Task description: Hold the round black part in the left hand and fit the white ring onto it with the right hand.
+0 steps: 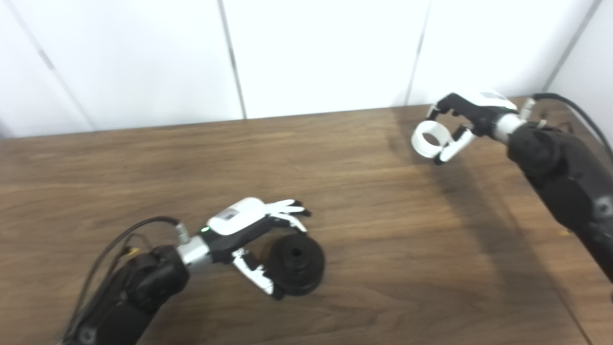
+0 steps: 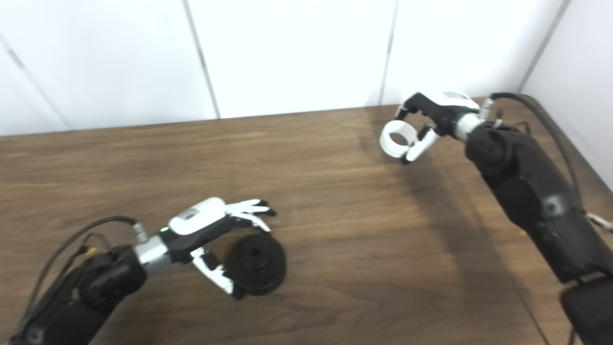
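The round black part, a thick disc with a hole in its hub, sits low at the table's front left. My left hand is around it, fingers over its top edge and thumb against its lower left rim, gripping it across. At the far right my right hand is shut on the white ring. It pinches the ring by the right side and holds it above the wood, with the opening facing the camera. The two parts are far apart.
The dark wooden table ends at a white panelled wall behind. Its right edge runs close past my right forearm. A black cable loops behind the right wrist, and another trails from the left wrist.
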Controlling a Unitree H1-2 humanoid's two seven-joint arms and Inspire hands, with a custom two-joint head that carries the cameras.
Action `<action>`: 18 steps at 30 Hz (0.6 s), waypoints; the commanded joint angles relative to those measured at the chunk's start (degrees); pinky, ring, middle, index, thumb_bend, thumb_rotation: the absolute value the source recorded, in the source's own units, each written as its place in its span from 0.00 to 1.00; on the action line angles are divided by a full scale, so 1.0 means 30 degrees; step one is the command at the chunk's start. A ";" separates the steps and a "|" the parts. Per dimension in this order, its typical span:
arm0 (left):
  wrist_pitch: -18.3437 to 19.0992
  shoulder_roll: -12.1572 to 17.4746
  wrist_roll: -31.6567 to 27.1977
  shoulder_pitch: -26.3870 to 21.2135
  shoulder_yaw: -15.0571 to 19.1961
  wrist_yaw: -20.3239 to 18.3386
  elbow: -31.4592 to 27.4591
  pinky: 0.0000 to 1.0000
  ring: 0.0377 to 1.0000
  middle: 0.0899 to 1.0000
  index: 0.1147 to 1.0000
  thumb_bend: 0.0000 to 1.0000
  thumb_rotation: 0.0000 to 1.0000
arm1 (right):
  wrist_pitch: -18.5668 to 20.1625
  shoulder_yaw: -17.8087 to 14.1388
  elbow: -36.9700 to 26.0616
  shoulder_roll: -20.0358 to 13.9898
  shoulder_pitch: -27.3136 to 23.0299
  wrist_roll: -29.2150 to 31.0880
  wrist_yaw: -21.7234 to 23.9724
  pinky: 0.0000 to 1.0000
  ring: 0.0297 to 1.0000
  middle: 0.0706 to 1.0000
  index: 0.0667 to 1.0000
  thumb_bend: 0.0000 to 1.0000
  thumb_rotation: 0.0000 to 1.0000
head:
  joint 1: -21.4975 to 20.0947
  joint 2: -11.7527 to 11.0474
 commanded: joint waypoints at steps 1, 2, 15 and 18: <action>0.0715 -0.0022 0.1038 0.0516 -0.0716 -0.1371 0.0658 0.87 0.97 0.90 0.42 0.52 0.07 | -0.0795 -0.0339 -0.0693 -0.0786 -0.0680 0.0204 0.0105 0.78 0.82 0.76 0.45 0.52 0.13 | 0.0139 0.0078; 0.0803 -0.0075 0.1098 0.0522 -0.0703 -0.1405 0.0613 0.88 0.97 0.90 0.42 0.52 0.07 | -0.0861 -0.0362 -0.0769 -0.0796 -0.0634 0.0246 0.0170 0.78 0.82 0.76 0.45 0.52 0.13 | 0.0171 0.0086; 0.0705 -0.0445 0.1272 0.0458 -0.0608 -0.1431 0.0833 0.90 0.98 0.90 0.42 0.52 0.08 | -0.1121 -0.0721 -0.3729 -0.0462 0.0533 0.0933 0.0950 0.78 0.81 0.75 0.45 0.52 0.13 | 0.0692 0.0244; 0.0614 -0.0507 0.1299 0.0429 -0.0617 -0.1380 0.0931 0.89 0.97 0.90 0.42 0.52 0.08 | -0.0890 -0.0694 -0.4331 -0.0382 0.0640 0.0991 0.1198 0.77 0.81 0.75 0.45 0.52 0.13 | 0.0680 0.0232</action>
